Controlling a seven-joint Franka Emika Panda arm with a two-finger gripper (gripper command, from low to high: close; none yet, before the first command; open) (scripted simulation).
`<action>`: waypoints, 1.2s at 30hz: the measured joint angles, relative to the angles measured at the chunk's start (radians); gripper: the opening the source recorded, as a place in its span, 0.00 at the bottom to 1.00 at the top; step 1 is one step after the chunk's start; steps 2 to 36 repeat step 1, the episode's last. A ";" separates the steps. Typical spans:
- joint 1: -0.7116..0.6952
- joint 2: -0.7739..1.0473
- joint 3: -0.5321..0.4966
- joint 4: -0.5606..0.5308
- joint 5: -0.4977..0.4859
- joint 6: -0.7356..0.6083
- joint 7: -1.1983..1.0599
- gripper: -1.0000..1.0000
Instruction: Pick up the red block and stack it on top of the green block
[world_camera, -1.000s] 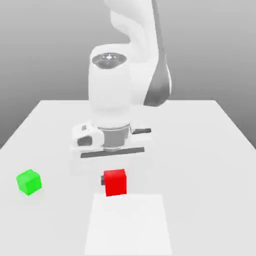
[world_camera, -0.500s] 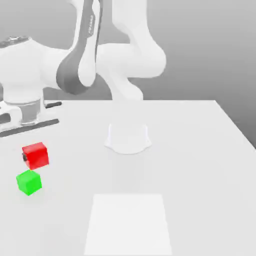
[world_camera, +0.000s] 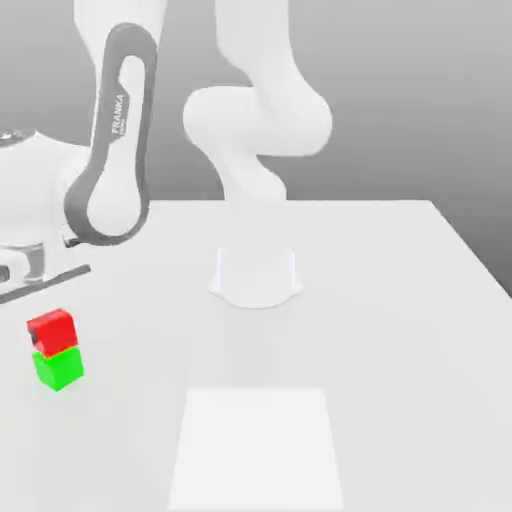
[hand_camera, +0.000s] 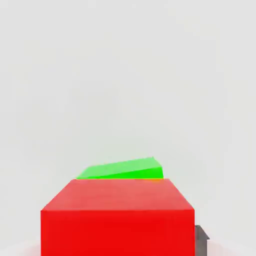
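The red block (world_camera: 52, 329) sits on the green block (world_camera: 58, 366) at the exterior view's near left, skewed and shifted a little off it. One red, one green, one arm. I can't tell whether the fingers have let go; one finger (hand_camera: 201, 239) stands just beside red. Lifting away crookedly could drag red off its perch.

The white Franka arm (world_camera: 255, 130) rises from its round base, bends at a bulky elbow and reaches toward the exterior view's left edge, its grey-trimmed forearm (world_camera: 112, 150) slanting down to the wrist (cropped there), pointing downward.
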 joint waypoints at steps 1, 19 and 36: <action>0.000 0.000 0.000 0.000 0.000 0.000 0.000 1.00; 0.000 0.000 0.000 0.000 0.000 0.000 0.000 1.00; 0.000 0.000 0.000 0.000 0.000 0.000 0.000 1.00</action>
